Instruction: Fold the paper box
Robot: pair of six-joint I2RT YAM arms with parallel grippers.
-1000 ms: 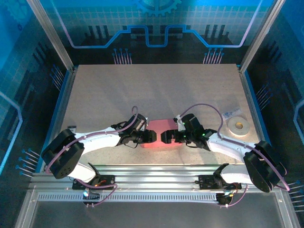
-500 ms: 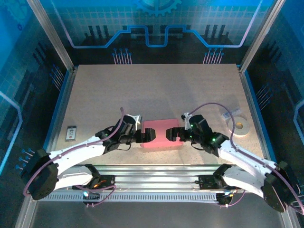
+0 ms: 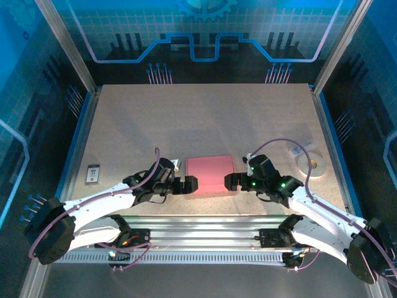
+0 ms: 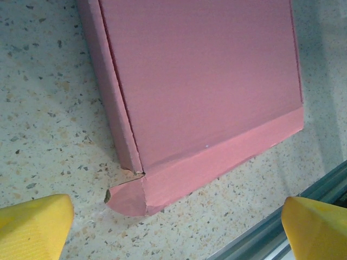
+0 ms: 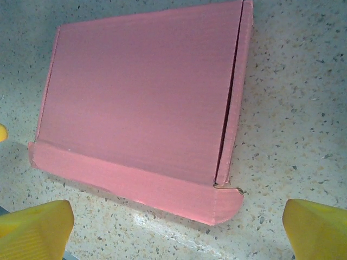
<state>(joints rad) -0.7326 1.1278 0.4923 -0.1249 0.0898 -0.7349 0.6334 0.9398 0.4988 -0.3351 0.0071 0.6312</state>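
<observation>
Box (image 3: 210, 174): lies closed and flat, a compact pink rectangle, mid-width on the table (image 3: 186, 118), close to its near edge. Lid is down and the front flap sticks out from its near edge, not tucked in.

Left wrist view: a rounded tab (image 4: 126, 197) sticks out at the box's near left corner, lying on the table and not tucked in. Right wrist view: a rounded tab sticks out at the near right corner (image 5: 227, 200) too, with a thin dark seam up the side flap.

Left pincer (image 3: 188, 184): spread wide, pinching nothing, just beside the box's left side. Right pincer (image 3: 232, 181): the same, spread and empty, just off the right side.

My read: the folding is not done, and the front flap and its tabs are still to be tucked in. If I make another move, it calls for tucking the side tabs and front flap in without dragging the box.

Room: the near rail (image 3: 205, 223) runs just beside the box, so that side is tight. The far half of the table is open. The tape roll (image 3: 312, 164) sits near the right edge and a small card (image 3: 93, 173) near the left edge, both well apart from the box.
</observation>
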